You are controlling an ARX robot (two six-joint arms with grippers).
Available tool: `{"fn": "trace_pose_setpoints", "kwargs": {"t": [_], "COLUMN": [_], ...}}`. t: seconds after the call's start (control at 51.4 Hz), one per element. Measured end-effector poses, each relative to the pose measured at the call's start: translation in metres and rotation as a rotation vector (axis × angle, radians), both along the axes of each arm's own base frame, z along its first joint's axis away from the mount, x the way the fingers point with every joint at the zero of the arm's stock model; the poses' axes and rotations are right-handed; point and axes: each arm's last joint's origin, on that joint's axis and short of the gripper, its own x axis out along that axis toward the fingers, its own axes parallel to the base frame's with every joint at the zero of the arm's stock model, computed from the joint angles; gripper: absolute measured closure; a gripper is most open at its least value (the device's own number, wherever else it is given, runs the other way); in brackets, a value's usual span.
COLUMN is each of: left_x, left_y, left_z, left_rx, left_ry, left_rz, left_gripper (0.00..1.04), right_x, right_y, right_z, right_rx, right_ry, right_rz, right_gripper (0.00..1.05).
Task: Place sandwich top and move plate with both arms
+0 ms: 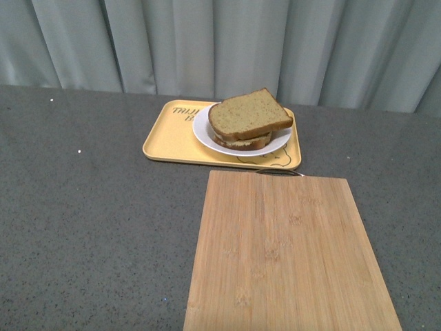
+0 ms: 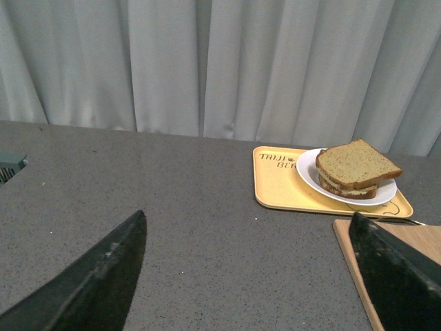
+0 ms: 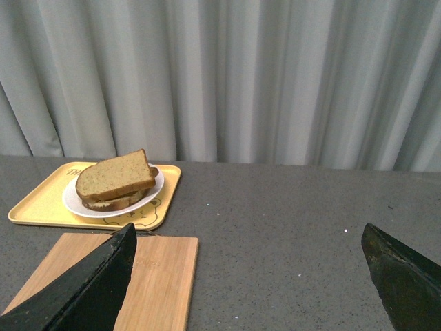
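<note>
1. Your left hand (image 2: 248, 276) hangs well above the bench (image 2: 172, 207), spread wide and holding nothing; in its wrist view two dark pointed fingers (image 2: 96, 283) frame bare grey surface, with the plate (image 2: 309, 176) well apart from them on the far side.
2. Your right hand (image 3: 248, 276) sits in the same pose, spread wide and holding nothing. One finger (image 3: 89, 289) shows over the near part of the cutting board (image 3: 158, 276); the other is over bare bench.
3. Neither arm shows in the front view.
4. Taking the plate as your landmark: one sandwich top (image 1: 249, 114) lies on the stack that sits on it, tilted a little and overhanging the plate's rim on the robot's right.
5. Below that slice you can see at least one more bread slice (image 1: 241, 143); what lies between them is hidden.
6. The one white plate rests on one yellow tray (image 1: 169, 141), towards the tray's right end; dark lettering on the tray shows beside the plate.
7. One bamboo cutting board lies nearer the robot than the plate, its far edge just beside the tray.
8. Behind the plate, a pale pleated curtain (image 1: 220, 41) closes off the bench's far edge.
</note>
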Motion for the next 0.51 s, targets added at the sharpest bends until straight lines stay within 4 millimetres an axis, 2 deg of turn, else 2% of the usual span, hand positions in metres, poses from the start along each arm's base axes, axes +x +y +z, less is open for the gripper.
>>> {"fn": "trace_pose_setpoints", "kwargs": {"t": [0.058, 0.136, 0.506], "left_x": [0.0000, 0.0000, 0.0000], "left_y": [0.0000, 0.0000, 0.0000], "left_z": [0.0000, 0.0000, 0.0000], "left_rx": [0.000, 0.000, 0.000], "left_ry": [0.000, 0.000, 0.000], "left_rz": [0.000, 0.000, 0.000], "left_gripper": [0.05, 0.07, 0.07], "right_x": [0.0000, 0.0000, 0.0000], "right_y": [0.0000, 0.0000, 0.0000], "right_z": [0.0000, 0.0000, 0.0000], "right_rx": [0.000, 0.000, 0.000], "right_ry": [0.000, 0.000, 0.000], "right_rz": [0.000, 0.000, 0.000], "right_gripper": [0.09, 0.09, 0.09]}}
